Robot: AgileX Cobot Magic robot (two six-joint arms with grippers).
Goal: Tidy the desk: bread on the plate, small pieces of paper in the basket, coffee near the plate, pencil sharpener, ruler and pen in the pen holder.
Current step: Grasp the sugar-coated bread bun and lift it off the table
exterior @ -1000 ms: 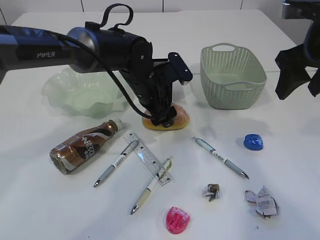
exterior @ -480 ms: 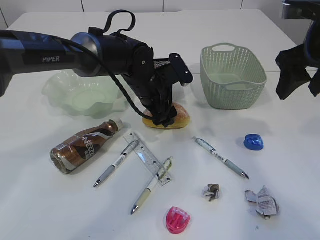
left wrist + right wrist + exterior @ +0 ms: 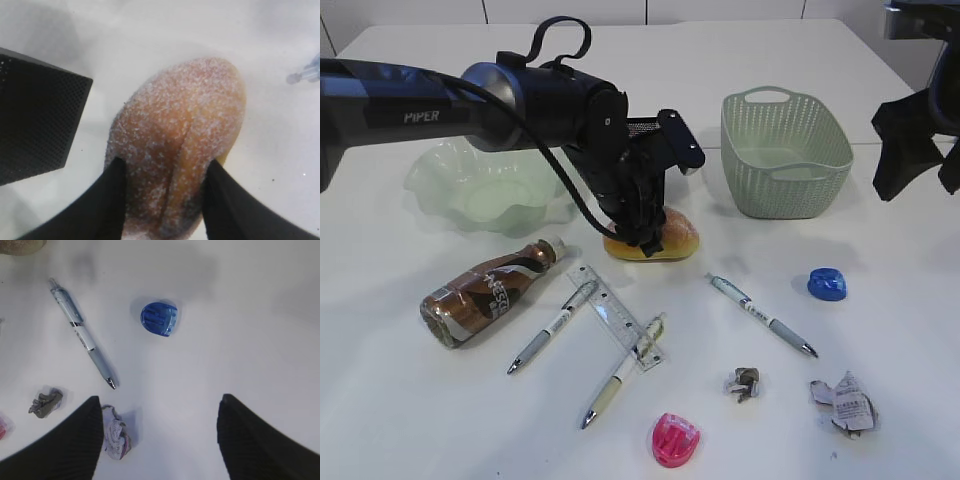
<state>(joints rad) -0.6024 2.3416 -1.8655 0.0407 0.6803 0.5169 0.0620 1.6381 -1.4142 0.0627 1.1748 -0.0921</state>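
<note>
Three pens (image 3: 760, 315), two sharpeners (image 3: 826, 284), one bread (image 3: 670, 237)

I see the bread (image 3: 658, 234) mid-desk (image 3: 410, 420), plate (image 3: 485, 187) far left, basket (image 3: 785, 155) far right. Bottle (image 3: 490, 291) lies near left; ruler (image 3: 615, 317) between two pens; paper scraps (image 3: 842, 402) near right.

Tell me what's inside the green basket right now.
Nothing visible: the basket shows a bare floor and far wall in the exterior view. Its near wall hides the front strip of the floor, so something small lying there can't be ruled out. Both paper scraps are on the table.
</note>
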